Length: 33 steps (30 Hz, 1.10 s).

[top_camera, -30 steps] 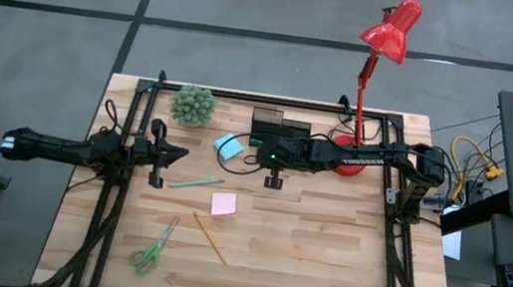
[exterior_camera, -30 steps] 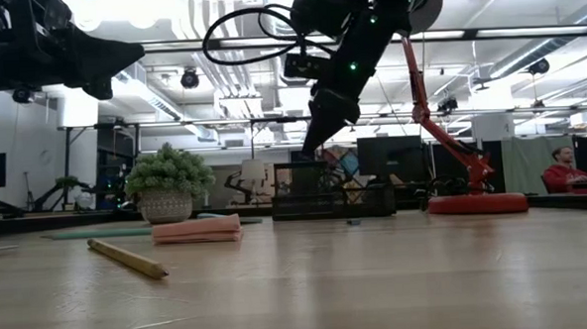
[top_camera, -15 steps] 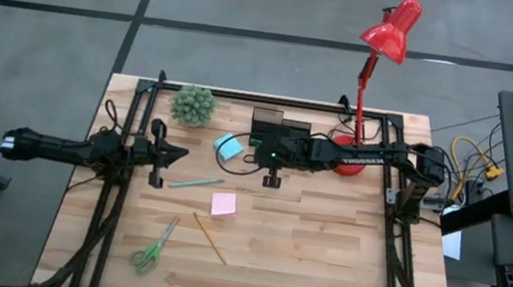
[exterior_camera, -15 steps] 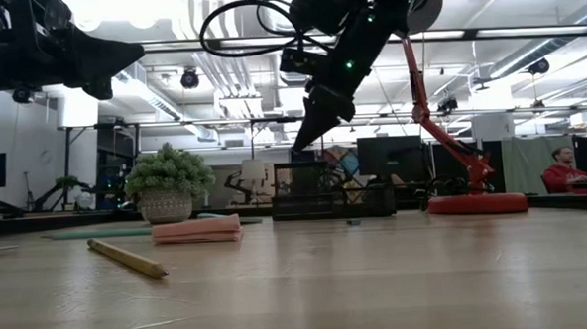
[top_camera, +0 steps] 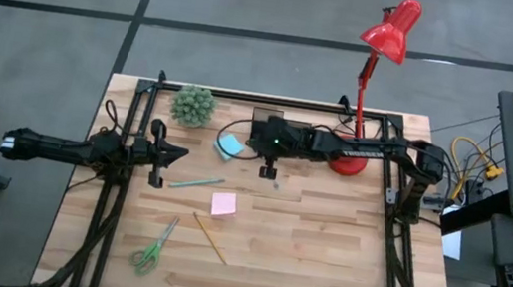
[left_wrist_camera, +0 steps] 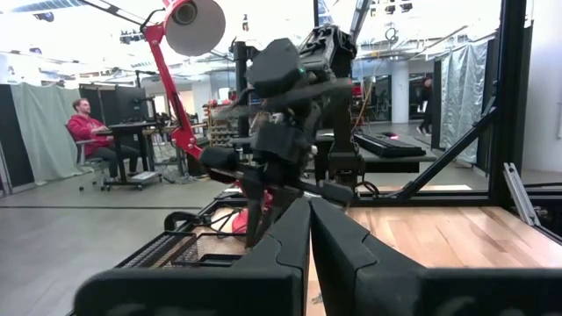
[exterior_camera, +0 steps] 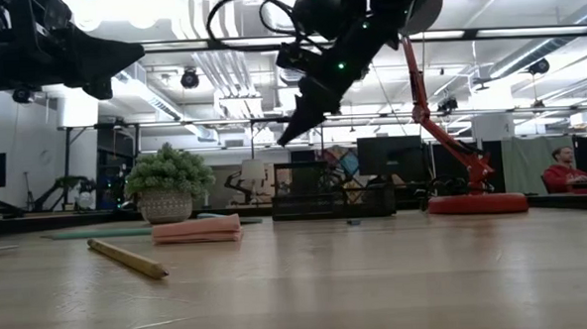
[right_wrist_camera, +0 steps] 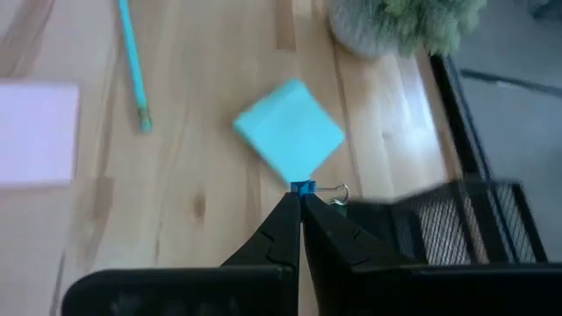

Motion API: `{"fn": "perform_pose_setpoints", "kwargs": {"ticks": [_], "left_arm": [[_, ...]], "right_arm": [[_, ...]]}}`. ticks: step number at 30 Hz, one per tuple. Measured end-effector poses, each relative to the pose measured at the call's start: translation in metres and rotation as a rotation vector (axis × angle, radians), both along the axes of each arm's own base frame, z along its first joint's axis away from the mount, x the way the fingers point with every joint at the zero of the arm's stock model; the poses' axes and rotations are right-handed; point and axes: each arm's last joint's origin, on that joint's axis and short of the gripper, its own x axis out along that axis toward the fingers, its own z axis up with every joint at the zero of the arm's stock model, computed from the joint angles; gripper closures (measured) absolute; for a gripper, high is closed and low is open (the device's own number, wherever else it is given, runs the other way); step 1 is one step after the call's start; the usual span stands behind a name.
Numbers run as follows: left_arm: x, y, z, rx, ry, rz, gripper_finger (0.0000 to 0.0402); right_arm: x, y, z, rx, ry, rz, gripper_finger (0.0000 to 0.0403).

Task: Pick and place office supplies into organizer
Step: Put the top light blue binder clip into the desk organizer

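Note:
My right gripper (right_wrist_camera: 301,195) is shut on a tiny blue binder clip (right_wrist_camera: 303,187). It hovers above the table over the light-blue sticky notes (top_camera: 228,146), beside the black mesh organizer (top_camera: 268,121); the low view shows its tip (exterior_camera: 284,141) well above the organizer (exterior_camera: 333,197). A teal pen (top_camera: 196,183), pink sticky notes (top_camera: 223,203), a yellow pencil (top_camera: 210,239) and green-handled scissors (top_camera: 153,247) lie flat on the wood. My left gripper (top_camera: 181,152) is shut with nothing in it and waits at the table's left. My right gripper pinches the clip's blue body (right_wrist_camera: 303,186) between the very ends of its two fingers. The fingers slant downward, coming from the table's right. The clip's silver wire handle (right_wrist_camera: 336,191) sticks out to one side, and the clip is lifted clear of the table.
A small potted plant (top_camera: 194,105) stands at the far left. A red desk lamp's base (top_camera: 344,162) sits under my right arm, right of the organizer. A tiny piece (top_camera: 276,183) lies on the wood near the table's middle. Bare wood spreads across the near right.
My right gripper, still shut on the clip, has swung toward the table's far left, toward the organizer. It has risen slightly and tipped up so that it points less steeply down.

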Motion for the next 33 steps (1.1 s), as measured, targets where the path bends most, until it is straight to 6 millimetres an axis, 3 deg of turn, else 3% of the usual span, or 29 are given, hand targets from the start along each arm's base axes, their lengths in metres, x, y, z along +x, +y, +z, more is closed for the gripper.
{"fn": "perform_pose_setpoints", "kwargs": {"ticks": [12,33], "left_arm": [[0.000,0.000,0.000,0.000,-0.001,0.000,0.0402],[0.000,0.000,0.000,0.000,-0.002,-0.001,0.0402]], "right_arm": [[0.004,-0.028,-0.023,0.001,0.020,-0.053,0.0394],[0.009,-0.057,-0.054,0.053,0.021,-0.060,0.0394]]}}
